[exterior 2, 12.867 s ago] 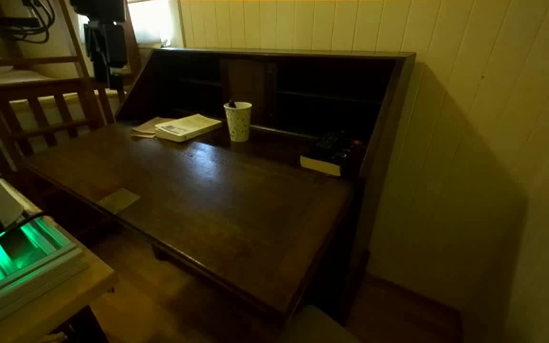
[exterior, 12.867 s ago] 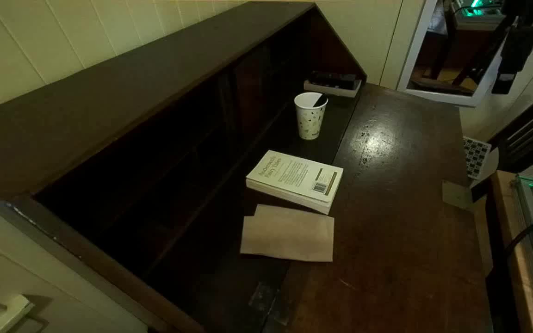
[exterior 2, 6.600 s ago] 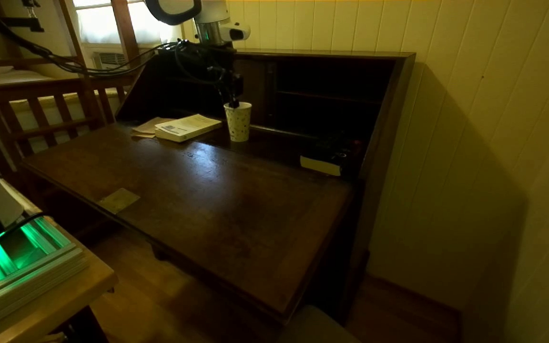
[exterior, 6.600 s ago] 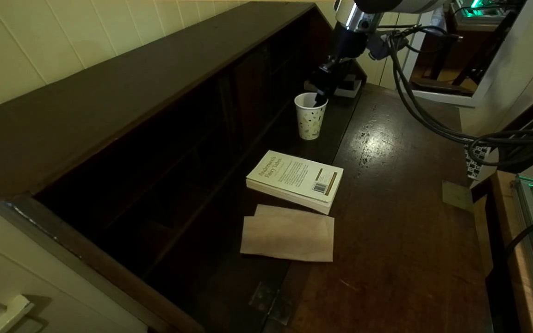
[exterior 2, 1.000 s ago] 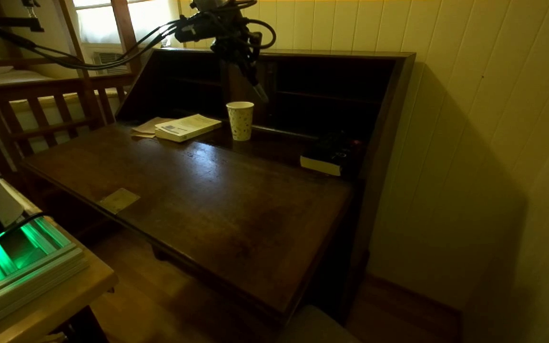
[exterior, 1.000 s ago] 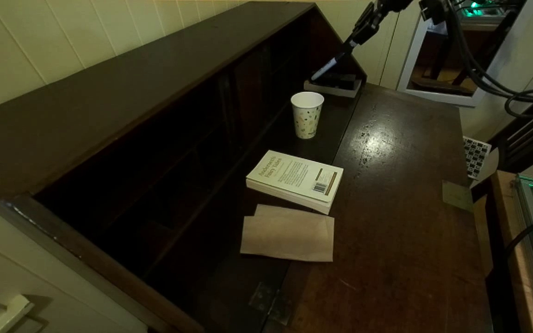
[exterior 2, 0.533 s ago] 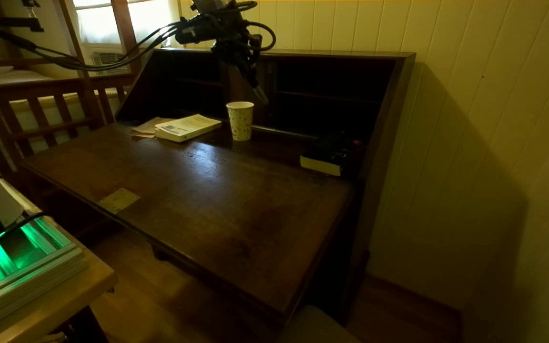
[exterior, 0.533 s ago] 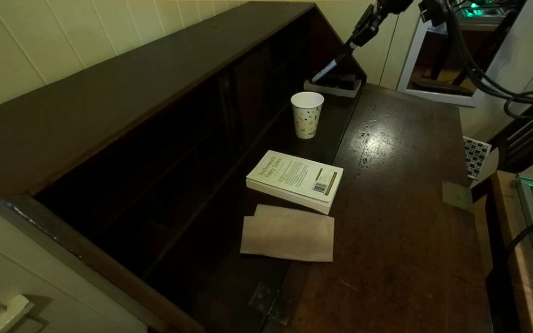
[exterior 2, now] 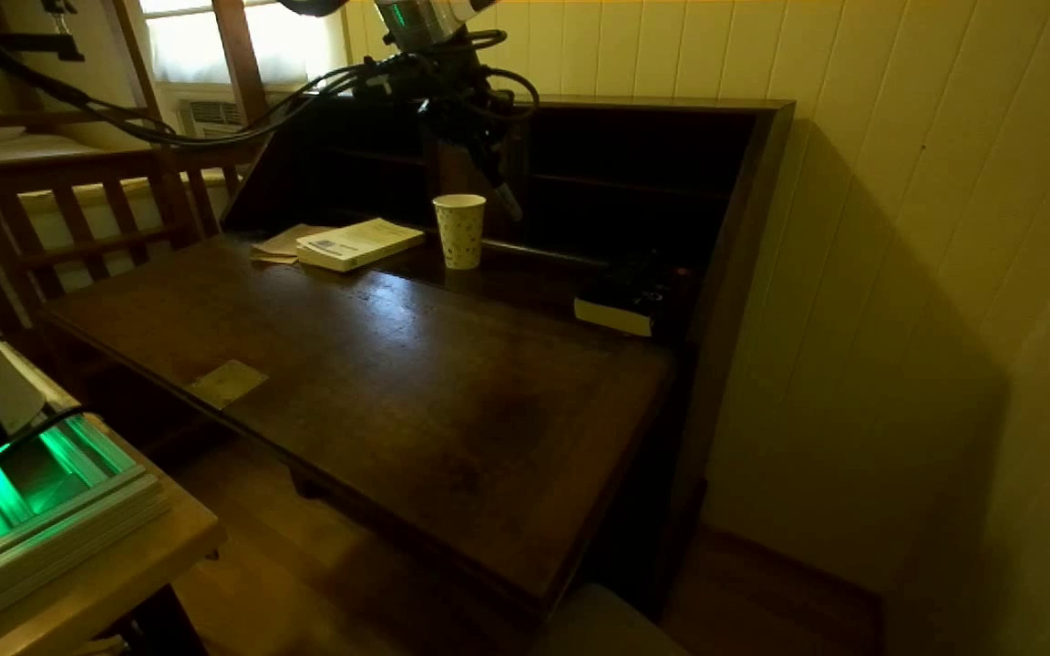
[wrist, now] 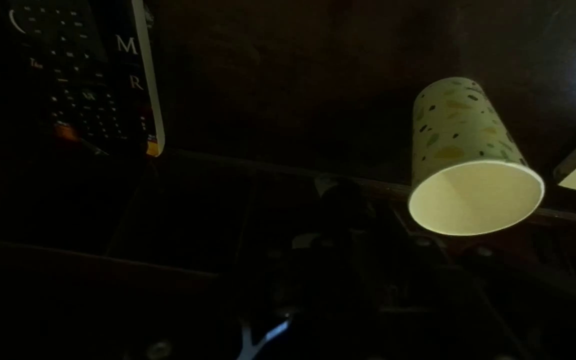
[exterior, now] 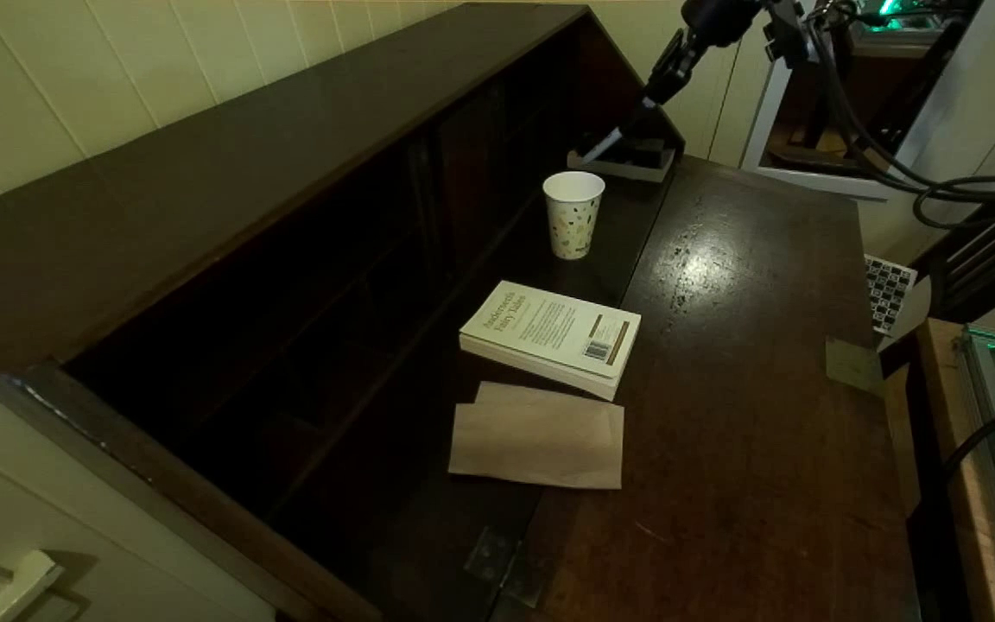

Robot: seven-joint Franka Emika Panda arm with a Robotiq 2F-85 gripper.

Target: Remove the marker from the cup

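Observation:
The marker (exterior: 603, 146), grey with a dark end, is out of the cup and slants downward in the air. My gripper (exterior: 646, 105) is shut on its upper, dark end, and its pale end points down and away from the arm. In an exterior view the same marker (exterior 2: 510, 202) hangs beside the cup (exterior 2: 459, 231), apart from it and in front of the dark shelves. Upright on the desk, the white speckled cup (exterior: 573, 216) shows a bare inside in the wrist view, where its rim faces the camera. The fingers are too dark there to make out.
A dark book (exterior: 636, 162) with pale page edges lies at one end of the desk. Past the cup come a white book (exterior: 554, 333) and brown paper (exterior: 541, 441). Shelves of the desk hutch (exterior 2: 634, 146) rise behind. Cables (exterior 2: 215, 137) trail from the arm.
Earlier the marker stood in the cup; now it is lifted out in my gripper. The cup has shifted slightly. Over the last half second, gripper and marker have sunk a little, farther beside the cup.

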